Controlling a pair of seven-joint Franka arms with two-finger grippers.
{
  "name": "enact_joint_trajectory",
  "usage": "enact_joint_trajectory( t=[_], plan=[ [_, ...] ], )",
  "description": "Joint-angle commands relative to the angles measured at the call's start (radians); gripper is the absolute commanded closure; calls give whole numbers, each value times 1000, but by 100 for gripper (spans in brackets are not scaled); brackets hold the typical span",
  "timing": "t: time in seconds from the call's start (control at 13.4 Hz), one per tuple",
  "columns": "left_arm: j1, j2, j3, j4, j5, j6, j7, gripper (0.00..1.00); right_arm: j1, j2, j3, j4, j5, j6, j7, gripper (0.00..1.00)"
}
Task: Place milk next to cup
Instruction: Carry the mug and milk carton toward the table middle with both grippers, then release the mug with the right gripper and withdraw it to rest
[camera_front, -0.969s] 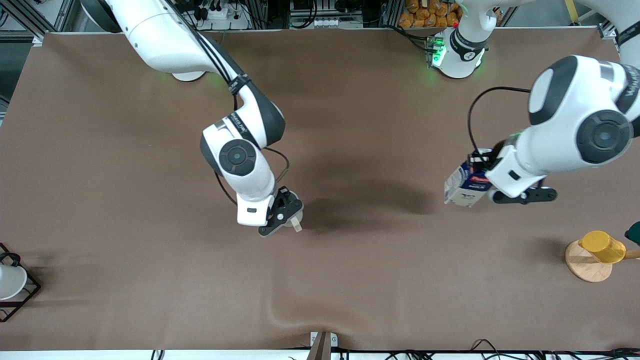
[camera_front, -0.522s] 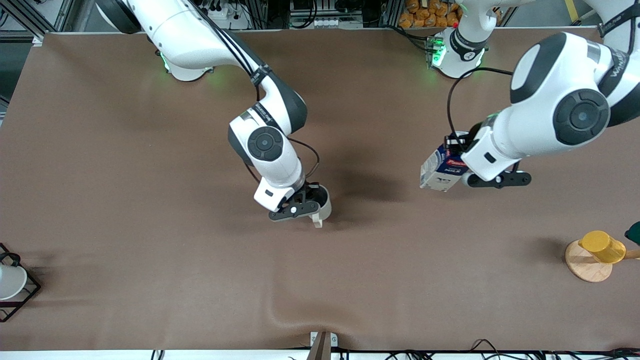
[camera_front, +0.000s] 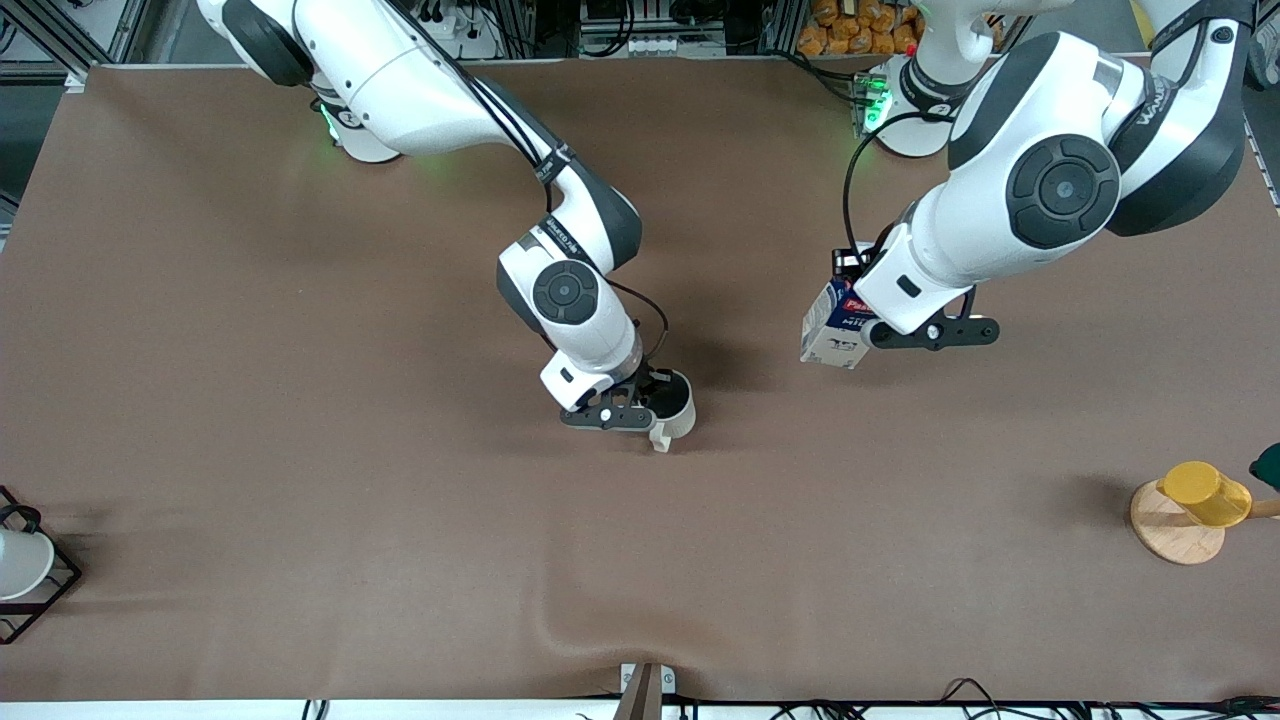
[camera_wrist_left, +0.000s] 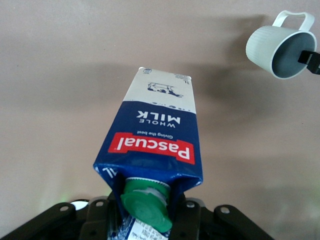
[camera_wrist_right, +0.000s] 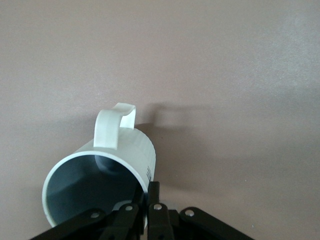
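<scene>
My left gripper (camera_front: 868, 318) is shut on the top of the milk (camera_front: 832, 327), a dark blue and white carton with a green cap (camera_wrist_left: 146, 203) and a red label band, held above the brown table toward the left arm's end. My right gripper (camera_front: 652, 397) is shut on the rim of the cream-white cup (camera_front: 673, 410), which hangs over the table's middle with its handle (camera_wrist_right: 114, 126) pointing toward the front camera. In the right wrist view the fingers (camera_wrist_right: 153, 200) pinch the cup's wall (camera_wrist_right: 131, 148), one inside, one outside. The cup also shows in the left wrist view (camera_wrist_left: 280, 47).
A yellow cup (camera_front: 1205, 492) hangs on a wooden mug stand with a round base at the left arm's end, near the front camera. A white cup in a black wire rack (camera_front: 30, 570) stands at the right arm's end. The brown cloth (camera_front: 300, 400) has a ridge near its front edge.
Both arms have moved toward the table's middle. The right gripper carried the cup toward the left arm's end; the left gripper carried the milk toward the right arm's end and away from the front camera.
</scene>
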Motion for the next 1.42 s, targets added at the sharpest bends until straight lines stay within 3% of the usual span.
enact_joint_trajectory(
  t=[0.0,0.3,0.6,0.89,1.04,1.34],
  plan=[
    [-5,8,-22,23,-15,-17,-41,61,1,5,-6,34,17,-14,20,0],
    [-8,7,-22,23,-18,-23,-47,61,-5,-25,-1,34,27,-23,75,0],
    [-114,61,-21,23,-25,58,-83,61,-71,-160,-3,29,62,-161,69,0],
    [-246,127,-10,25,-22,184,-190,62,-229,-252,-7,25,62,-369,-110,0],
    [-275,187,-11,28,-22,282,-276,62,-315,-275,-9,22,60,-464,-227,0],
    [-333,305,1,86,-21,344,-360,61,-465,-393,-12,-35,53,-636,-391,0]
  ],
)
